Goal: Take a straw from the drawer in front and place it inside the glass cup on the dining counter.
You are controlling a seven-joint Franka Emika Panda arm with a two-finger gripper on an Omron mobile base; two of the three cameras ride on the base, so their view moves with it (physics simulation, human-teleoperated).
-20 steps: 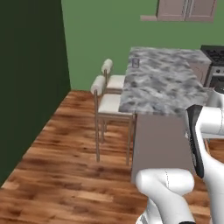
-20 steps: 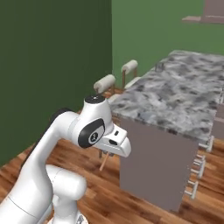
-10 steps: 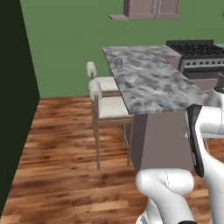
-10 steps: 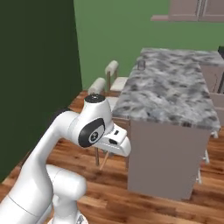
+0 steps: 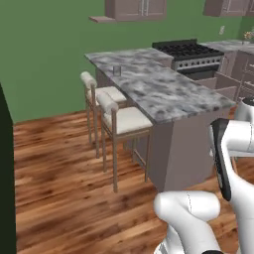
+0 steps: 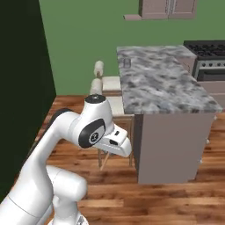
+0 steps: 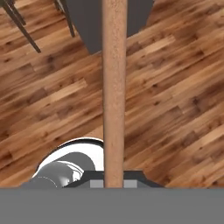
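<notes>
One straw, perhaps two stools.

Green walls surround me, warm wood plank floor below. Two white-cushioned stools stand ahead; a black stove sits beyond, cabinets overhead.

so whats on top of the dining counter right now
A small glass cup stands near the far end of the dining counter; the rest of the marbled top looks bare. The cup's inside is too small to make out.
</notes>
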